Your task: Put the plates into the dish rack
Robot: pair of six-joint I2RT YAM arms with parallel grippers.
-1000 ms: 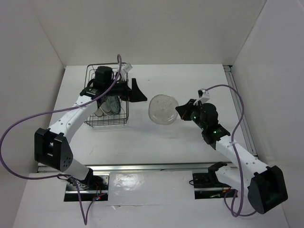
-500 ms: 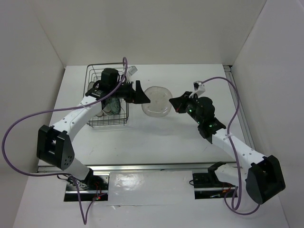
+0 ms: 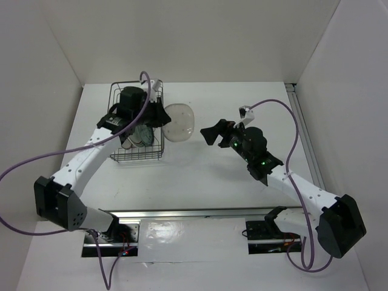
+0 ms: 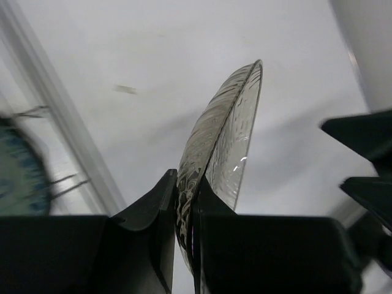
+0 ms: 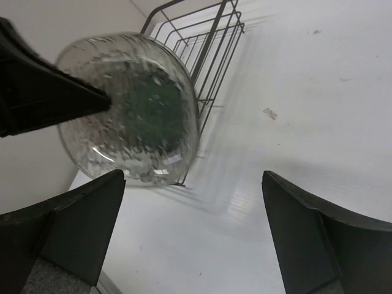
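My left gripper (image 3: 163, 115) is shut on the rim of a clear textured glass plate (image 3: 178, 122), held on edge just right of the dish rack (image 3: 137, 156), a dark wire basket. In the left wrist view the plate (image 4: 228, 131) is pinched between the jaws of the left gripper (image 4: 185, 187). My right gripper (image 3: 210, 134) stands open to the right of the plate, apart from it. The right wrist view shows the plate (image 5: 128, 110) held by a left finger (image 5: 49, 92), with the right gripper (image 5: 193, 177) wide and holding nothing, and the rack (image 5: 208, 43) behind. Other plates (image 3: 141, 134) stand in the rack, including a teal patterned one (image 4: 15, 177).
White walls close in the table (image 3: 200, 176) on the left, back and right. A metal rail (image 3: 303, 130) runs along the table's right edge. Purple cables (image 3: 36, 157) loop off both arms.
The right gripper carried the plate leftward and let go of it. The left gripper closed on its rim and now holds it by the rack.
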